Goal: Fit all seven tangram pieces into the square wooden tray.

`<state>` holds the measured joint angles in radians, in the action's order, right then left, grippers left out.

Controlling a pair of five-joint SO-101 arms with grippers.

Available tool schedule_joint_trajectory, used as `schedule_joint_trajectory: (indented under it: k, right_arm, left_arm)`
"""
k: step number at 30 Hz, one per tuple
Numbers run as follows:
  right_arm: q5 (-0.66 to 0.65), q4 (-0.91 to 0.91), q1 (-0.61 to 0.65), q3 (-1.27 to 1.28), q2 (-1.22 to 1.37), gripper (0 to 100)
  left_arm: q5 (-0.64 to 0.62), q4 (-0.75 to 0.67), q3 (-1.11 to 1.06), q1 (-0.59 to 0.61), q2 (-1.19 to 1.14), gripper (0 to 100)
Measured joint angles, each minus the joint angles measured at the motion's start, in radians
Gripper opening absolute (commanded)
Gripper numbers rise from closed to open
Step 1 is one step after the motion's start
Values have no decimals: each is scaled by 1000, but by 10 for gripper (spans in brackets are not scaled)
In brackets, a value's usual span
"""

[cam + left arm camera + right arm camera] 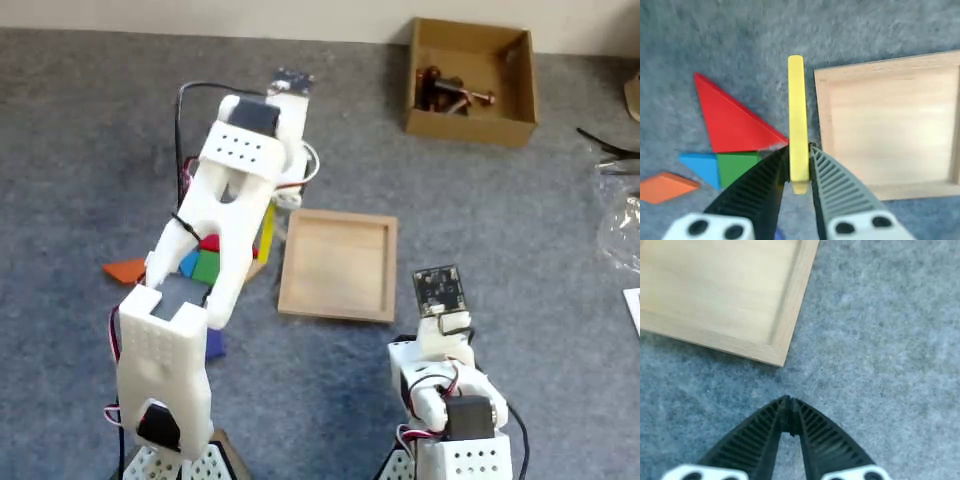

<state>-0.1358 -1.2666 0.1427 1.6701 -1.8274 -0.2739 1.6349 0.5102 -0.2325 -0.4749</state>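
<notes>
Left tool (799,165) clamped on the yellow piece (796,100), pinching its flat faces at one end. Held on edge, thin side up, long axis running alongside the near rim of the wooden tray (822,100), just beside it and outside it. Probably gripped this way because the flat faces give the pads something to bite. Cannot tell whether the lower edge touches the bench (740,40) or hangs above it.

Tray bare inside, no piece seated yet, so task judged at its very start.

Remaining pieces bunched on the far side of the yellow one from the tray: red triangle (730,120), green piece (737,167) touching it, blue piece (702,165) against the green, orange parallelogram (665,185) slightly apart. Dark blue piece (215,345) peeking out beside the left arm in the high view. Seventh not made out.

Right tool (790,412) pinched closed on nothing, parked low over the bench near a tray corner, likely kept clear of the left arm's path.

Next likely need: carry over the rim, then tip flat. Risk of catching the rim.

Cardboard box (470,120) well apart, irrelevant.
</notes>
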Motion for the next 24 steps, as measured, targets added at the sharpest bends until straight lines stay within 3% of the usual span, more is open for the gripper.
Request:
schedule_joint_trajectory:
  k: [5, 13, 24]
  right_arm:
    - [0, 0, 0, 0, 0, 5]
    - [0, 0, 0, 0, 0, 5]
    - [0, 0, 0, 0, 0, 5]
  left_arm:
    - [-58, -14, -18, -6, 0, 6]
    - [-66, 21, -18, -117, 0, 6]
    - [-123, -12, -153, -127, 0, 6]
